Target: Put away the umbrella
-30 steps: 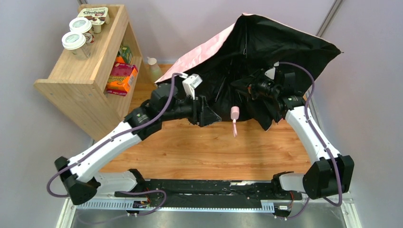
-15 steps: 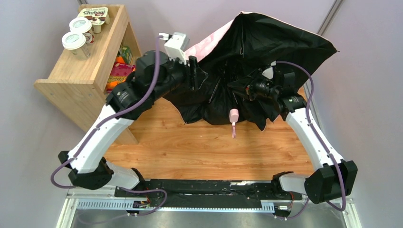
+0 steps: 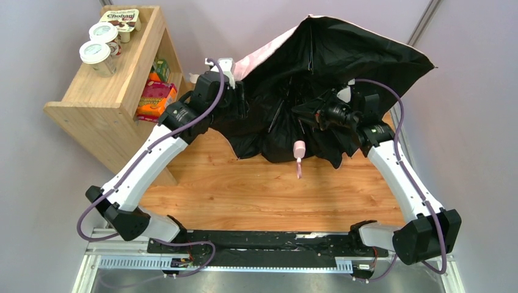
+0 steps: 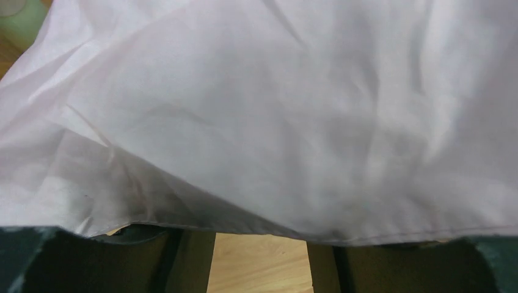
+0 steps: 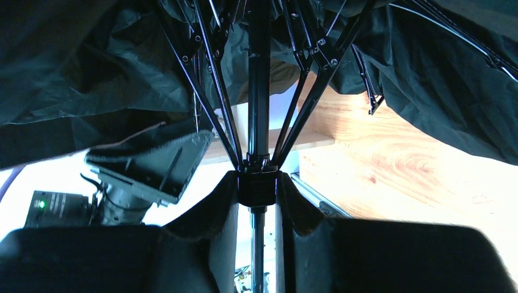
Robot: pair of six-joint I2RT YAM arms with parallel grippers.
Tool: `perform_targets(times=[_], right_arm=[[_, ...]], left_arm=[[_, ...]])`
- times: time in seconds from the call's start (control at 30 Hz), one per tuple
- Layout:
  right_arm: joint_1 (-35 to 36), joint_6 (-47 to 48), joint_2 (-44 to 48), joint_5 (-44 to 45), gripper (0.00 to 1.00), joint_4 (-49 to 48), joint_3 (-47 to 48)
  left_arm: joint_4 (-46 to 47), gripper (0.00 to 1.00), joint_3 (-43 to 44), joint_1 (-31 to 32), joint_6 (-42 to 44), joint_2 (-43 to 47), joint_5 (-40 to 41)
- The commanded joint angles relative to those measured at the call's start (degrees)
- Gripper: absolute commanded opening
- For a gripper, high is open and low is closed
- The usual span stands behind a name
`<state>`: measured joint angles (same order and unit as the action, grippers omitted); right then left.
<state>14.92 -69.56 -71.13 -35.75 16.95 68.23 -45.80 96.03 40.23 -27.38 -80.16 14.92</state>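
Observation:
The umbrella (image 3: 342,55) lies open on its side at the back of the table, black inside facing me, pale pink outside. Its pink handle (image 3: 299,148) and strap hang toward the front. My right gripper (image 3: 303,113) reaches under the canopy and is shut on the black runner (image 5: 258,186) on the shaft, among the ribs. My left gripper (image 3: 240,101) is at the canopy's left edge, on its pink outer side. In the left wrist view pink fabric (image 4: 275,110) fills the frame and drapes over the fingertips; the left gripper (image 4: 259,247) is open, with bare wood showing between the fingers.
A wooden shelf unit (image 3: 79,101) stands at the back left, with yogurt cups (image 3: 98,52) on top and snack boxes (image 3: 156,101) inside. A pale bottle (image 4: 21,12) stands behind the canopy's left edge. Walls are close behind and to the right.
My left arm swung from in front of the umbrella back and left to the canopy's left outer edge. The canopy's left side has spread outward. The right gripper kept its hold.

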Motion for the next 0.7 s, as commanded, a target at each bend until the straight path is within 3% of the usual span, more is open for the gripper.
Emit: perform_targets(times=[0.0, 0.2, 0.4, 0.5, 0.6, 0.67], right_arm=[[0.73, 0.21, 3.28, 0.32, 0.0, -3.16, 2.43], [1.52, 0.74, 2.93, 0.5, 0.0, -3.06, 2.17], [2.13, 1.97, 2.84, 0.94, 0.0, -2.28, 2.96], [2.13, 2.59, 2.84, 0.77, 0.0, -2.09, 3.23], [2.84, 3.72, 2.75, 0.5, 0.0, -1.84, 3.67], [3.45, 4.78, 2.93, 0.76, 0.0, -1.74, 3.84]], left_arm=[[6.59, 0.57, 3.37, -1.64, -2.69, -2.02, -6.11], [8.89, 0.62, 5.31, -1.64, -1.1, -3.69, -13.85], [13.81, 0.62, 1.71, -1.64, 0.3, -1.49, -18.59], [14.07, 0.68, 1.53, -1.64, 0.92, -1.14, -18.61], [12.68, 0.68, 3.02, -1.64, 2.06, -2.89, -18.43], [11.01, 0.6, 5.04, -1.64, 2.59, -4.38, -18.26]])
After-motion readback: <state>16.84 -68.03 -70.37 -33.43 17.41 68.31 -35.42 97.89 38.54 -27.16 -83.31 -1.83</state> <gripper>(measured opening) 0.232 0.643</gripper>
